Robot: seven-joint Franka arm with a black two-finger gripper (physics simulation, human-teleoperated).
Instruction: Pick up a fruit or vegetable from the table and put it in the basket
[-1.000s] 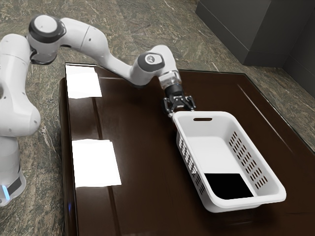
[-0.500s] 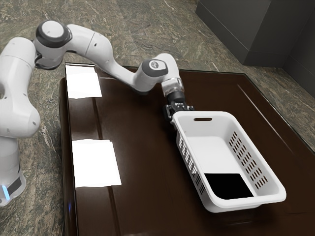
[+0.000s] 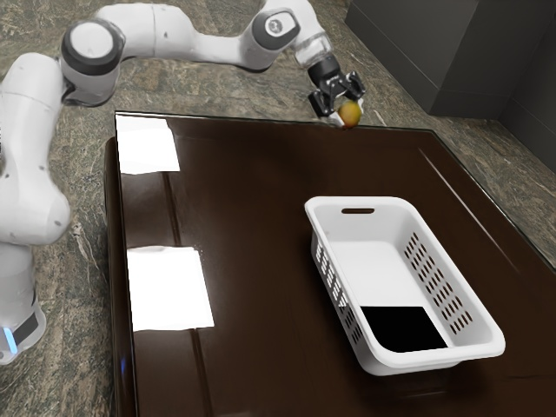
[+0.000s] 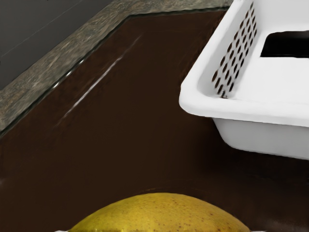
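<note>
Exterior view: fruit [image 3: 350, 115] in claw [image 3: 348, 110]

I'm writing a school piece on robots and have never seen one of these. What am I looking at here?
It's a simulated scene with one jointed white robot arm. The exterior view looks on from the arm's side; the wrist view comes from a camera on the arm's hand.

On the dark, glossy table stands a white basket with slotted sides. A dark rectangle shows on its floor; I can't tell what it is.

The black two-finger gripper holds a yellowish fruit in the air, away from the basket.
</note>
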